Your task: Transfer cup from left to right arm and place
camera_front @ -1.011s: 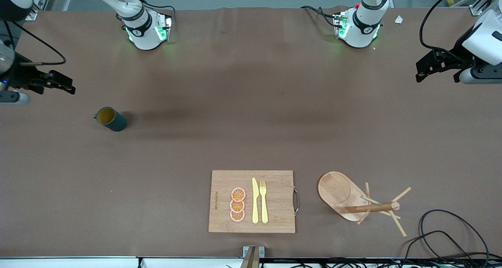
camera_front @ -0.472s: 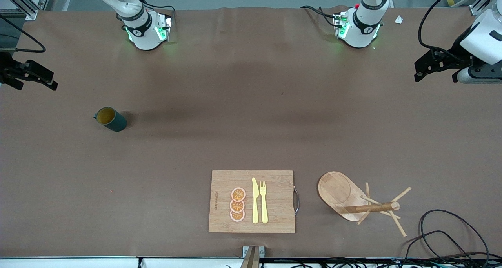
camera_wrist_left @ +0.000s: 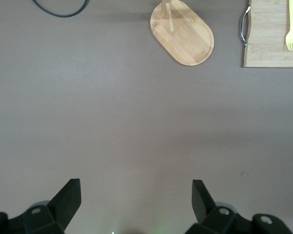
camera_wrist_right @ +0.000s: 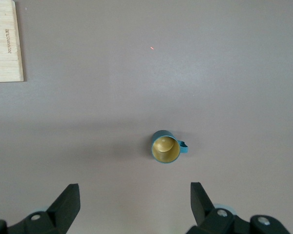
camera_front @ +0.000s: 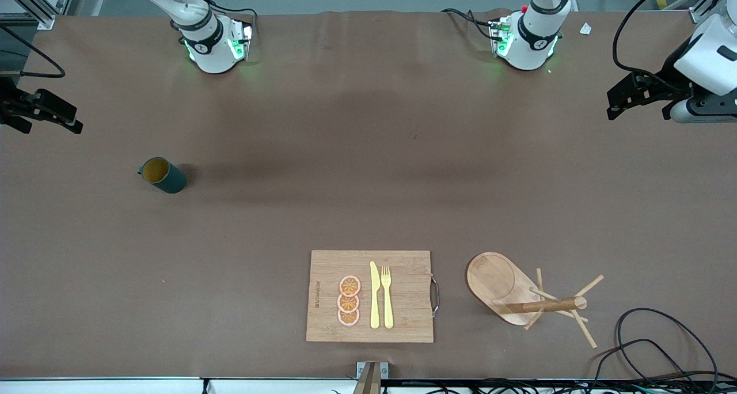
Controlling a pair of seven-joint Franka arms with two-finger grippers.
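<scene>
The cup (camera_front: 163,175), dark teal with a mustard-yellow inside, stands upright on the brown table toward the right arm's end, its small handle toward that end. It also shows in the right wrist view (camera_wrist_right: 165,147). My right gripper (camera_front: 49,123) is open and empty, up in the air over the table's edge at the right arm's end, well clear of the cup; its jaws stand wide apart in its wrist view (camera_wrist_right: 135,187). My left gripper (camera_front: 638,115) is open and empty over the left arm's end of the table (camera_wrist_left: 136,187).
A wooden cutting board (camera_front: 403,296) with orange slices, a yellow knife and a fork lies near the front edge. A wooden mug tree (camera_front: 501,281) stands upright beside it. Black cables (camera_front: 650,336) trail at the front corner.
My right gripper has risen a little, with hardly any sideways travel. My left gripper has barely shifted. The cup has not moved.
</scene>
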